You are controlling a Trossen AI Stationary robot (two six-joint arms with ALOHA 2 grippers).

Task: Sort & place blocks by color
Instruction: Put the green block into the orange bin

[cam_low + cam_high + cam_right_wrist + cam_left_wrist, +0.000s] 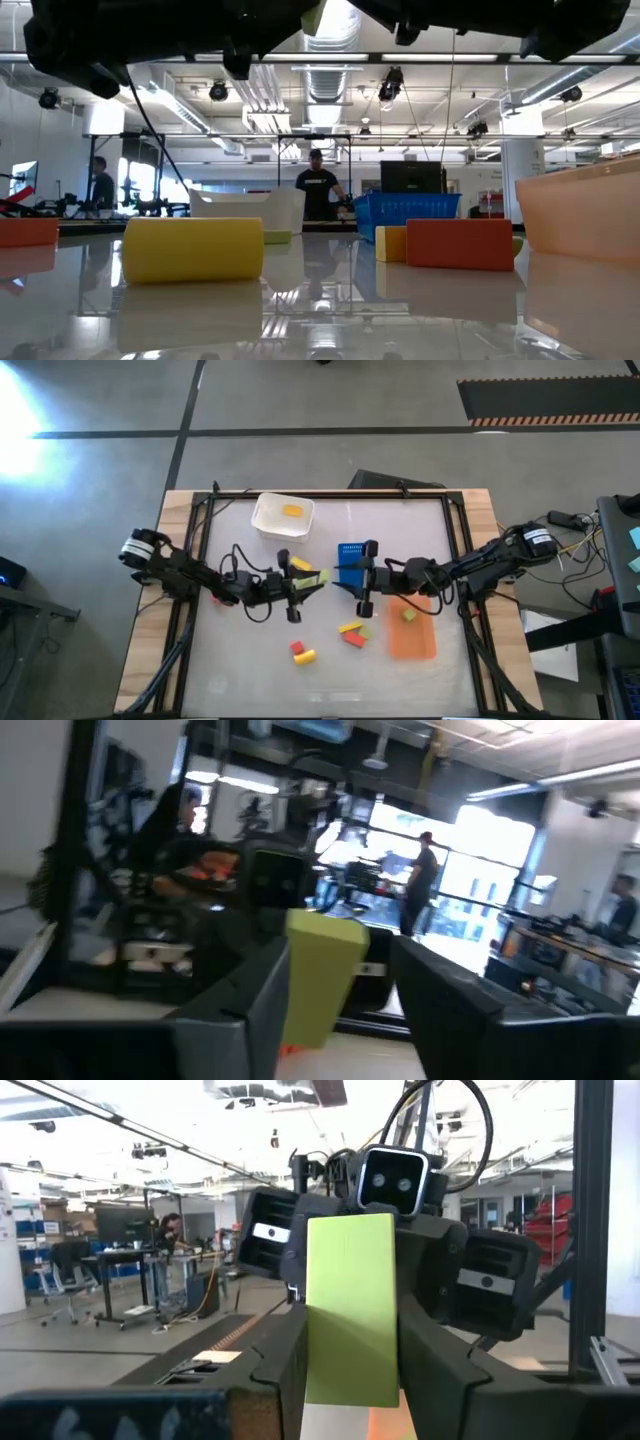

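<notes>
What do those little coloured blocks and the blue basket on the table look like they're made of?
The yellow block and red block look like painted wood or solid plastic: flat, evenly coloured faces with a dull sheen and softly rounded edges. Which of the two, the look leaves open. The blue basket seems moulded plastic, since its wall is a grid of fine slots. The table is glossy white and mirrors the blocks.

A white square tub [283, 517] stands near the table's [240, 660] far edge, a blue tray [350, 552] sits mid-table, and an orange tray [412, 637] lies to its right. People [318, 190] stand in the room behind.
</notes>
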